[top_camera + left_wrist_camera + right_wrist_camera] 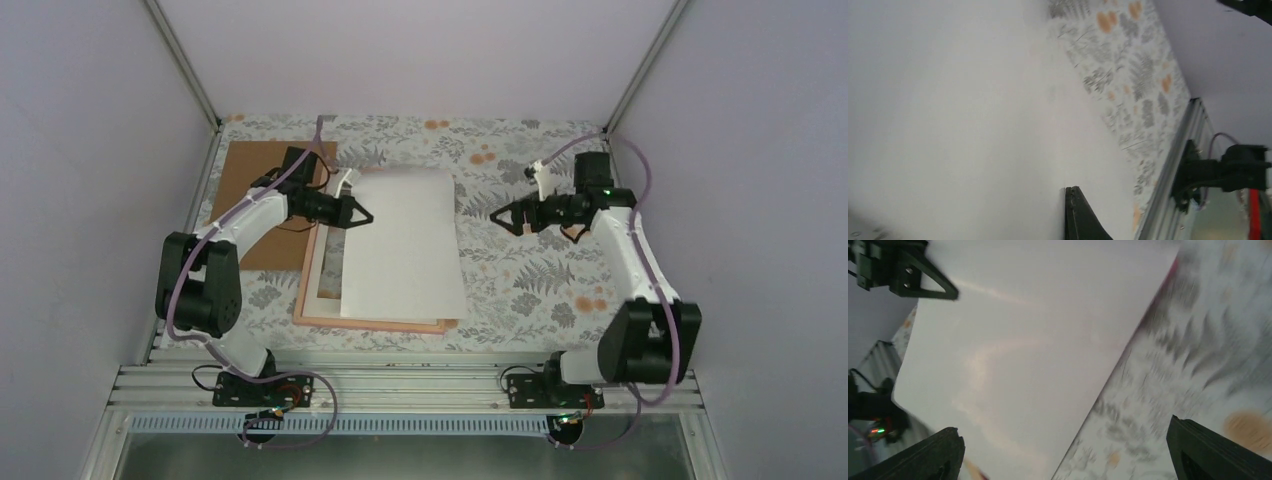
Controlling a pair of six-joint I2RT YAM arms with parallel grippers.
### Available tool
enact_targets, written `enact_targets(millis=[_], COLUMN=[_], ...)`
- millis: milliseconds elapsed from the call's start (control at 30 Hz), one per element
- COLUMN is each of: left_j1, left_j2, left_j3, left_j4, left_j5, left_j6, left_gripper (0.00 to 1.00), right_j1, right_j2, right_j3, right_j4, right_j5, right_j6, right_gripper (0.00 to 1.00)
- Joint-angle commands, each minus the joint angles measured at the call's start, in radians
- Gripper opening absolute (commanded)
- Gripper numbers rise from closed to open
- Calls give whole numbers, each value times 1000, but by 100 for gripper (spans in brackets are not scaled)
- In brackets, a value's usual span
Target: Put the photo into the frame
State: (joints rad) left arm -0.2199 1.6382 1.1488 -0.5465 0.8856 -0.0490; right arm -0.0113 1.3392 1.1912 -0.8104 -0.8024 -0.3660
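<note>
The pink frame [370, 325] lies flat left of centre, with a white mat board [325, 280] showing inside its left side. A large white sheet [400, 240] is skewed over it, with no print showing. A faint pink tint shows through it [1038, 340], so it may be the photo face down. My left gripper [355, 213] is shut, its tips [1073, 189] at the sheet's far left edge; whether it pinches the sheet I cannot tell. My right gripper [510, 217] hangs open just right of the sheet [1062, 426], holding nothing.
A brown cardboard sheet [255, 200] lies at the far left under the left arm. The floral tablecloth [530, 270] covers the table. White walls close in three sides, and an aluminium rail [400, 385] runs along the near edge.
</note>
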Motion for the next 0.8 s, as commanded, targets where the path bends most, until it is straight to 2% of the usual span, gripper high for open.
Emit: enact_targets(millis=[0, 200, 367, 767], left_j1=[5, 27, 66, 117], left_j2=[50, 84, 107, 85], left_j3=[25, 26, 38, 9], left_j4=[-68, -79, -87, -90], left_j5=[-80, -156, -207, -303], left_j6=[145, 192, 190, 191], left_gripper=[3, 2, 2, 2], right_j1=[-32, -33, -32, -33], right_j2=[129, 275, 395, 554], right_j3=[-99, -178, -214, -229], right_j4=[-45, 73, 163, 197], right_j5=[-164, -208, -181, -112], right_j6=[78, 153, 204, 219], right_gripper=[100, 96, 91, 91])
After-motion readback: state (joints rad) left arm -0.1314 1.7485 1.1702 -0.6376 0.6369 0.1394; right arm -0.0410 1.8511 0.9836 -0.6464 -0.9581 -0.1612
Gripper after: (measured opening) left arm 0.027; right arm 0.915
